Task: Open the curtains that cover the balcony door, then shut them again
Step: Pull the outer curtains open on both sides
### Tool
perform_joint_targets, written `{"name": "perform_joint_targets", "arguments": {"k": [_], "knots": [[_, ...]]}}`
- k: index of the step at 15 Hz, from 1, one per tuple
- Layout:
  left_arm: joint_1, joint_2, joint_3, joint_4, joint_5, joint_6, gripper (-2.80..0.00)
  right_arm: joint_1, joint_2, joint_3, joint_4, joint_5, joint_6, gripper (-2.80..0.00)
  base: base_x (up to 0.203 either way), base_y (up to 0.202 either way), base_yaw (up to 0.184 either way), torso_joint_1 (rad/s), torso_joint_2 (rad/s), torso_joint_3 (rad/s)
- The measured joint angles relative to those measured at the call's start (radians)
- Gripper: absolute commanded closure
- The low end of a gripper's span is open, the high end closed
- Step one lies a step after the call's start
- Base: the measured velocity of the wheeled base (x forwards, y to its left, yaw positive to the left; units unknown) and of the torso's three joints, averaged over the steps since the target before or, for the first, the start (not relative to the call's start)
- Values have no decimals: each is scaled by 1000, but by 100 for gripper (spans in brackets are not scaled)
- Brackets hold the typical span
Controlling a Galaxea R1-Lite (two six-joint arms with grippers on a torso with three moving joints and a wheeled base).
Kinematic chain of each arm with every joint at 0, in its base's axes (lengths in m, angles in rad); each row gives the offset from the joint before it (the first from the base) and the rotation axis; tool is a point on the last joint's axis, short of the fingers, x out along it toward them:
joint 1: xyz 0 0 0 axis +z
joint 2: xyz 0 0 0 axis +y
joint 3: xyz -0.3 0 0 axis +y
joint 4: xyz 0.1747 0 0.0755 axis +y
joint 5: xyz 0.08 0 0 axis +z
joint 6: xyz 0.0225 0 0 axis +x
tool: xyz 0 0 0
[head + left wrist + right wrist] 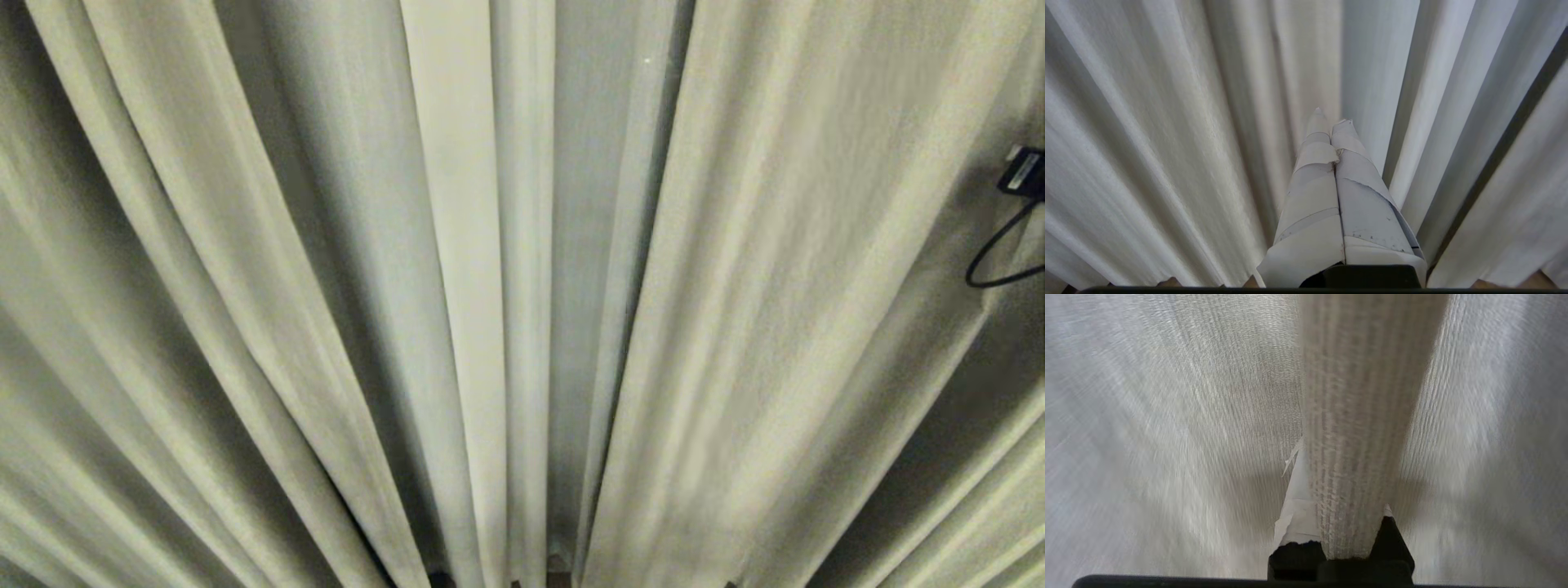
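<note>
The curtains (522, 294) fill the head view from edge to edge, hanging in long vertical cream-white pleats; a brighter, flatter strip of fabric (453, 245) runs down the middle with deeper shadowed folds on either side of it. The balcony door cannot be made out behind the curtains in any view. At the right margin of the head view, against the curtains, a small dark device (1024, 171) with a looping black cable (992, 253) shows; what it belongs to cannot be determined. In the left wrist view the left gripper (1331, 116) points at the curtains with its two tape-wrapped fingers (1314, 179) pressed flat together and nothing between them; its tips stand in front of a pleat, and whether they touch the fabric cannot be determined. A narrow dark slit (1506, 143) shows between two folds beside that gripper. In the right wrist view the right gripper (1345, 486) is closed on a single thick fold of the curtains (1359, 416), which passes between its fingers and hides most of them; one pale tape-wrapped finger (1298, 498) shows beside the fold. The surrounding fabric in that view is blurred.
</note>
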Motion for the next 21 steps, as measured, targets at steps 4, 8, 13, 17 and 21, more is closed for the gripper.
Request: {"name": "perform_joint_targets", "arguments": {"k": [4,8,13,17,21], "knots": [[0,0,0,0,0,0,0,52,-144,194,-7,13,-3,0,0,0,0,0,0,0],[0,0,0,0,0,0,0,104,-247,291,-7,13,-4,0,0,0,0,0,0,0],[0,0,0,0,0,0,0,136,-321,388,-23,12,-10,-280,0,0,0,0,0,0],[0,0,0,0,0,0,0,153,-363,451,-19,12,-9,-280,0,0,0,0,0,0],[0,0,0,0,0,0,0,154,-415,559,-22,11,-13,-280,0,0,0,0,0,0]]}}
